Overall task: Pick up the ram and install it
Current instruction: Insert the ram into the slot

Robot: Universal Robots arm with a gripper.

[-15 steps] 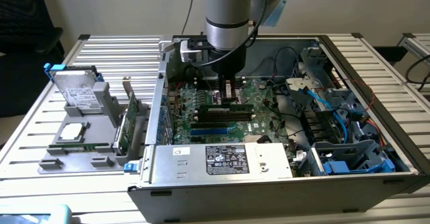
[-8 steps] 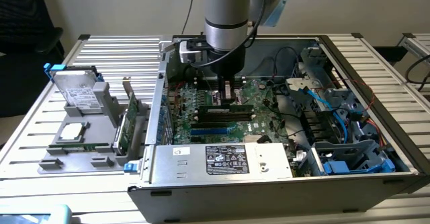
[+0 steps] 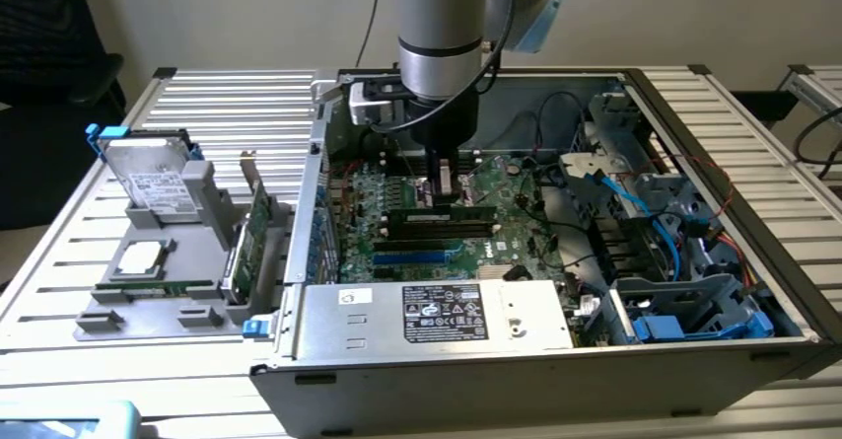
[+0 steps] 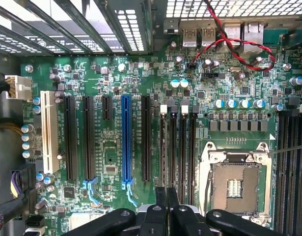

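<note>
Slatted aluminium table [image 3: 132,360], open grey computer case [image 3: 526,400]: the black gripper [image 3: 448,200] pinches the long thin green ram stick [image 3: 441,216] by its top edge, just above black motherboard slots [image 3: 435,233]. Looks light, stiff, fragile; hold the edges.

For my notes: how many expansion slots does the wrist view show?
6, in a row: a white slot, two long black slots, a short black slot, a blue slot, another long black slot. None seems hidden.
</note>
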